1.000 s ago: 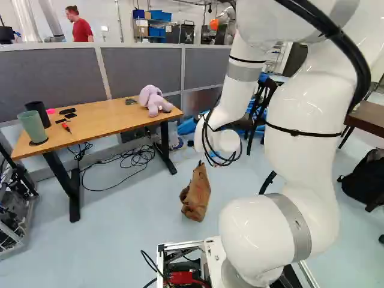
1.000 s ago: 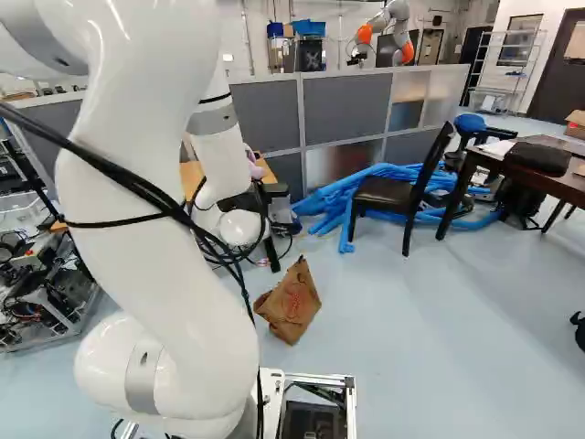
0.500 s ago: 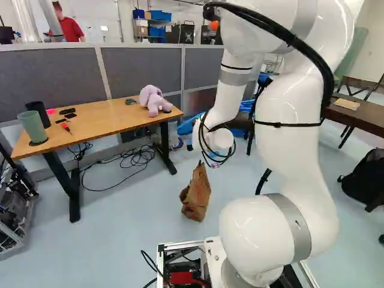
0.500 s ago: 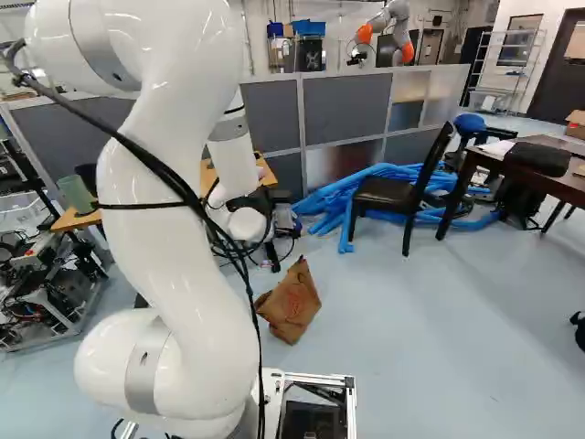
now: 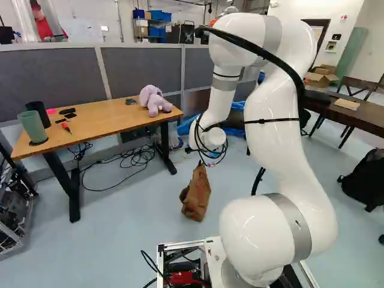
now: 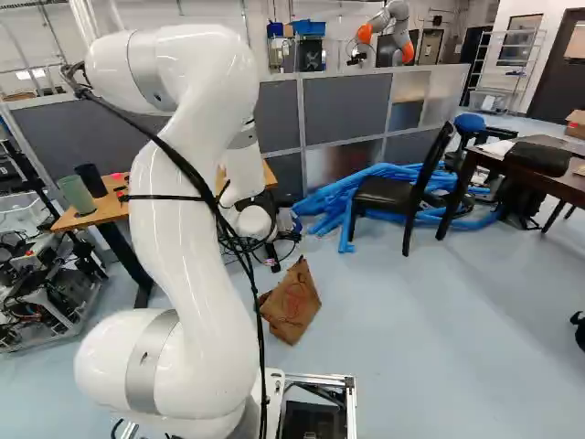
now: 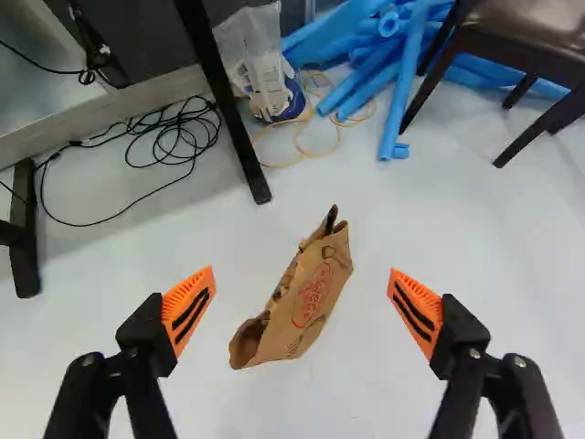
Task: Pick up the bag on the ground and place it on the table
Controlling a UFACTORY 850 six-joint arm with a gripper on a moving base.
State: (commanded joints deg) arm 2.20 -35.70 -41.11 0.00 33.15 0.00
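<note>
One paper bag (image 5: 196, 195), below centre in the left base view, is judged light, crushable, best pinched by its top; the gripper (image 7: 302, 273) is spread wide.

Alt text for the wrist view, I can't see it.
A crumpled brown paper bag lies on the pale floor, framed between the widely open pincer's orange-padded fingers. Beyond it are a black table leg, blue tubes and a dark chair.

Brown bag (image 6: 292, 302) — on the floor (image 6: 430, 338)
</note>
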